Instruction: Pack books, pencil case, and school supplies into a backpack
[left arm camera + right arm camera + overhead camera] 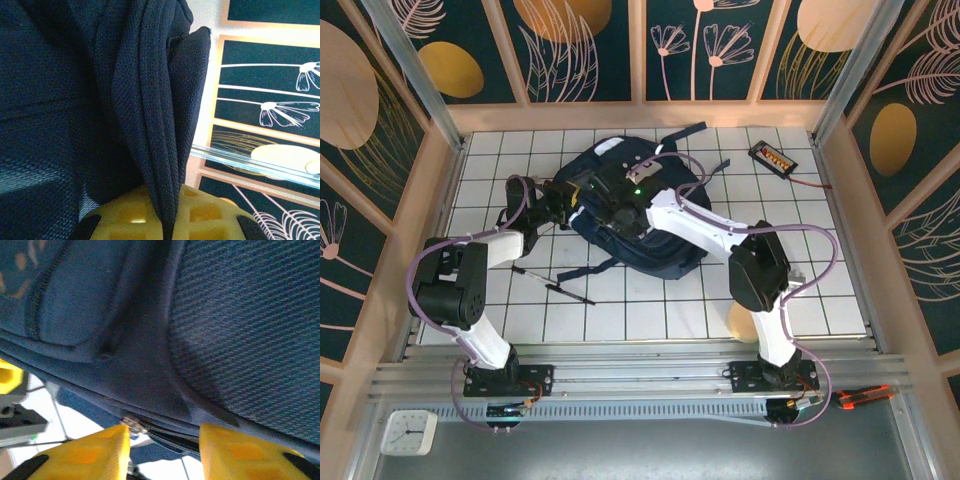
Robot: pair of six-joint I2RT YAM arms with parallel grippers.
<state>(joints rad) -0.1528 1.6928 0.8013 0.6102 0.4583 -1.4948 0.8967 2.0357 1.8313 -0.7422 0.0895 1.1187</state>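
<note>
dark floral panels (570, 50) wall in a white tiled table (650, 320), and the backpack (655, 250) lies at its middle toward the back, straps trailing over the tiles. the left tool (560, 200) is at the backpack's left edge. in the left wrist view its yellow fingers (125, 217) are closed tight on a hanging fold (150, 125) of the backpack's dark mesh fabric, which runs down between them. the right tool (620, 195) sits on top of the backpack near its middle. in the right wrist view its 2 fingers stand apart with a clear gap, the backpack's zip edge (165, 432) crosses that gap, and a small metal zip pull (131, 423) sits just beside one finger. a pen (552, 283) lies on the tiles near the backpack's front left side, not touching it. a black device (773, 157) with orange buttons sits near the back right corner, well apart from the backpack.
</note>
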